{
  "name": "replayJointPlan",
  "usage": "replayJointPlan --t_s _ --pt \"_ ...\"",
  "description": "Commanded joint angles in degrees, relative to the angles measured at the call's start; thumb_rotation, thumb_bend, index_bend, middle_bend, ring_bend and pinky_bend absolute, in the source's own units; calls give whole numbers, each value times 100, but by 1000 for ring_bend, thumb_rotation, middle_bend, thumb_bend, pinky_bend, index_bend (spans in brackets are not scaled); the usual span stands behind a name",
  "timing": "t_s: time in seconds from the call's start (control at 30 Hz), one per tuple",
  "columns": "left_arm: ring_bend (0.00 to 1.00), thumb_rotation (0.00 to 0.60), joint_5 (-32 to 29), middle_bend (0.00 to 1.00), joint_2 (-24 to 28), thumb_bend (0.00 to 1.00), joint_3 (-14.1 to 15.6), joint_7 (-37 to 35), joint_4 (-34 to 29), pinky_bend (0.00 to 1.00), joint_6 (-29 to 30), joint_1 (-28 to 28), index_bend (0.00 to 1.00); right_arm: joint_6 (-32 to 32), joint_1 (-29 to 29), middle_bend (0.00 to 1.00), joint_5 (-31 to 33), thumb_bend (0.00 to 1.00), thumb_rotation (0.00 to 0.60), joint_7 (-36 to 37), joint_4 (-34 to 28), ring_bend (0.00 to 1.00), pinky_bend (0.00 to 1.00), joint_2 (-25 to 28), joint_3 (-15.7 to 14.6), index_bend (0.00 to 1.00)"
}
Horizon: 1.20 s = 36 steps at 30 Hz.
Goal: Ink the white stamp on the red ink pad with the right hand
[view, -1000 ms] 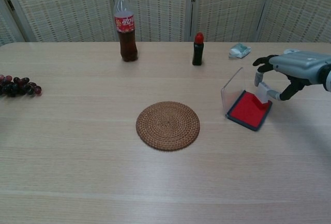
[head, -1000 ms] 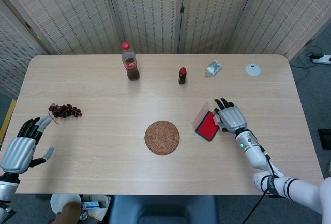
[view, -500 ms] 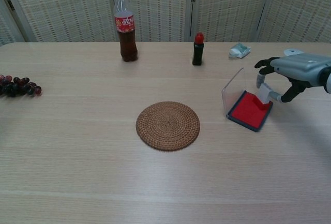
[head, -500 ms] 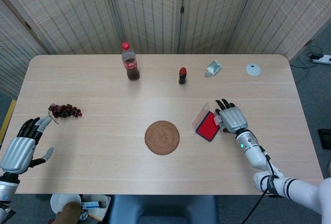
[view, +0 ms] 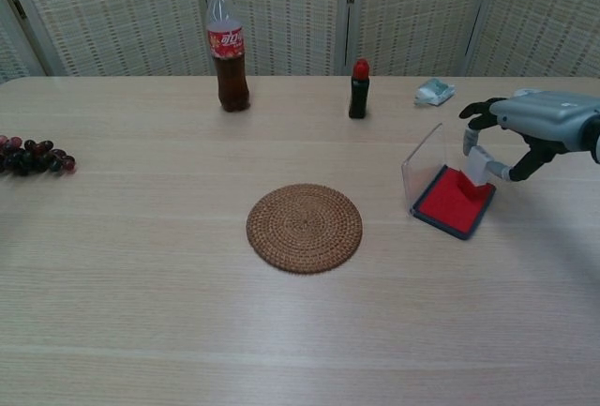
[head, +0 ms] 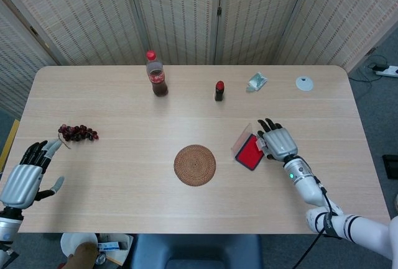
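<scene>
Cola bottle [view: 228,45] has red label w/ white script, too small to read

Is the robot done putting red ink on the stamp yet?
Almost. Already done: the ink pad lies open, its clear lid standing up, and the right hand holds the white stamp. Happening now: the stamp's bottom is at the red pad's far edge, seemingly touching it. Left: lifting it off. The left hand waits, holding nothing.

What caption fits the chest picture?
Right hand holds the white stamp on the red ink pad.
</scene>
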Motion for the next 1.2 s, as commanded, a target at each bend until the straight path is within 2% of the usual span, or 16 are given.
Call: replayJointPlan --t_s 0.03,0.27,0.53,0.83,1.2 --pt "0 600 -7 0 -14 364 4 49 -5 0 -28 -11 0 166 -61 64 1 475 600 -119 -320 0 177 214 25 440" --pt "0 600 -67 0 -55 364 -8 163 -3 0 -101 -39 0 434 -200 64 4 475 600 -288 -928 0 177 598 0 440" --pt "0 600 -124 0 -106 364 -20 311 -22 0 -145 -56 0 701 -547 63 -2 469 600 -301 -1400 0 177 1018 -232 440" --pt "0 600 -142 0 -140 365 -28 375 -30 0 -191 -87 0 730 -792 63 -186 468 600 28 -1150 0 177 996 -401 440" --pt "0 600 -71 0 -105 364 2 282 -33 0 -143 -71 0 417 -783 62 -301 466 600 336 -416 0 177 579 -416 440"
